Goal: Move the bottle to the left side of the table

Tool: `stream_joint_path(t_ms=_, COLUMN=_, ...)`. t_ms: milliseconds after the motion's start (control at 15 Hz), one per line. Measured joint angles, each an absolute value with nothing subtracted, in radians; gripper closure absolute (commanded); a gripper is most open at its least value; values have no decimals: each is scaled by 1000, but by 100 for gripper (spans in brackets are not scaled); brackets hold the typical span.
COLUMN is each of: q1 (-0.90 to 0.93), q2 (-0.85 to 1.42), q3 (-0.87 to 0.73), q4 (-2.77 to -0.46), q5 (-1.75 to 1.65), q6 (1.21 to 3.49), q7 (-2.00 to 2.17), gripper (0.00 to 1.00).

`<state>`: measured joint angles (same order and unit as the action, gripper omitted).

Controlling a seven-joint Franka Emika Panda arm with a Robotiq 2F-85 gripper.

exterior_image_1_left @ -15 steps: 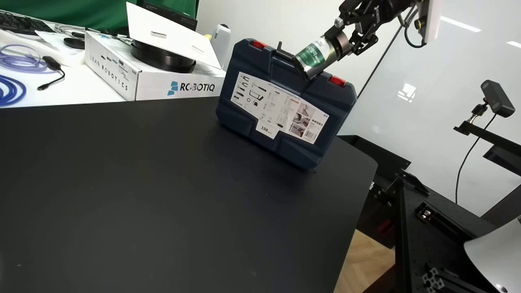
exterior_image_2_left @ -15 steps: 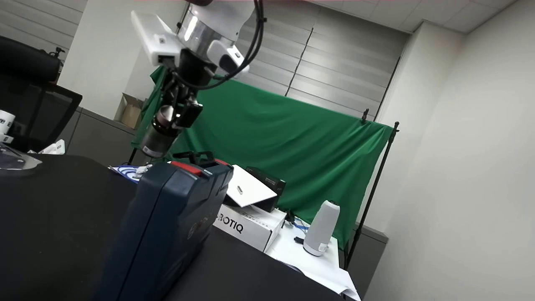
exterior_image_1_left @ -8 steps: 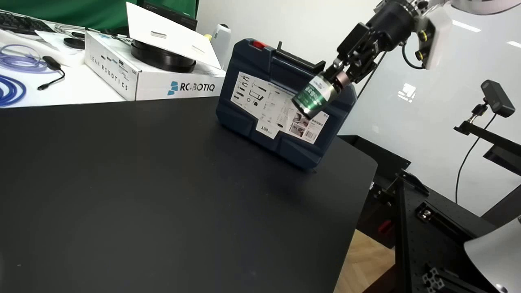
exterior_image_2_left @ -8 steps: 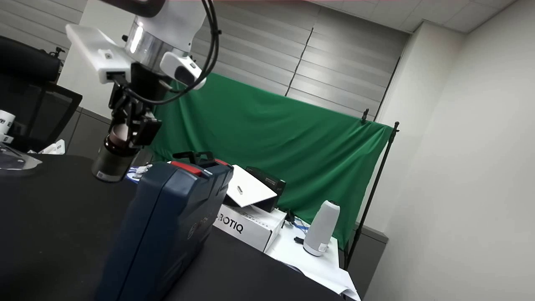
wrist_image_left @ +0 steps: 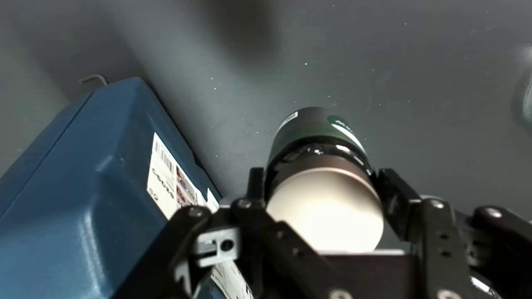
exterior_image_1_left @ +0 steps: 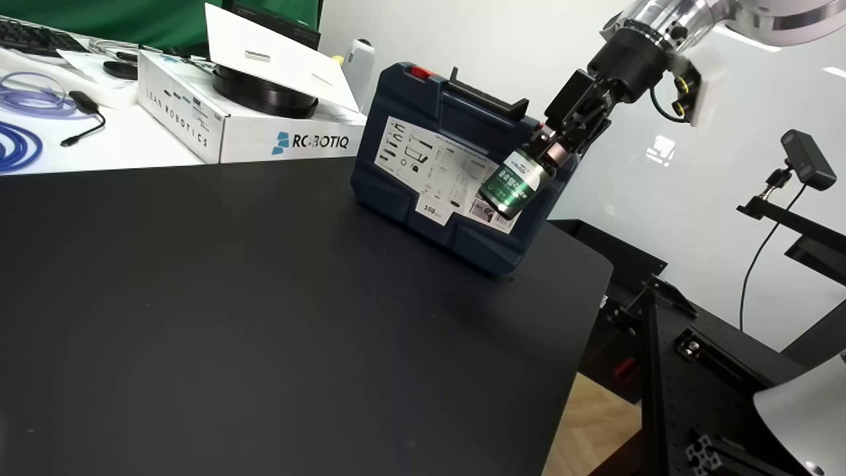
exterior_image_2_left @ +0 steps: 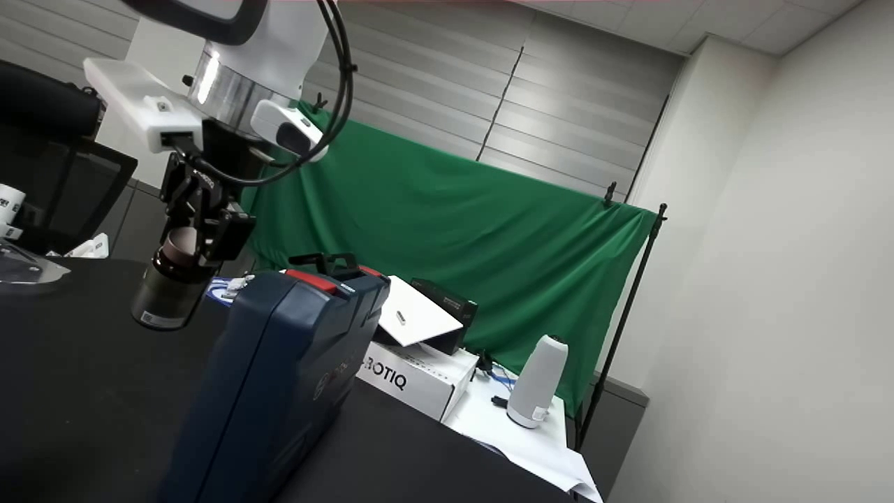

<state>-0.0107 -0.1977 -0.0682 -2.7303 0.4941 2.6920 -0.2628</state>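
A small, dark cylindrical bottle [exterior_image_1_left: 515,181] with a green-and-white label and smooth pale cap hangs base-down in the black gripper [wrist_image_left: 323,187], which is clamped around its capped end. The bottle's long axis slants in both exterior views, cap uppermost, above the matte black counter [exterior_image_1_left: 264,317] and near, but apart from, the labelled face of a dark-blue moulded tool case [exterior_image_1_left: 449,165].
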Motion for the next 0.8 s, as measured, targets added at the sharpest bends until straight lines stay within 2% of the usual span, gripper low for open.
stream_joint_path(t_ms=67, q1=-11, q2=-198, q3=-68, q4=-2730, q5=494, q6=2692, q7=-263, gripper=32)
stream_joint_path(t_ms=133, q1=-11, q2=-198, q3=-68, q4=-2730, q5=494, q6=2692, q7=-263, gripper=57)
stream_joint_path(t_ms=800, q1=31, q2=-93, q3=-30, q4=-2709, q5=303, q6=2846, q7=-234, gripper=57)
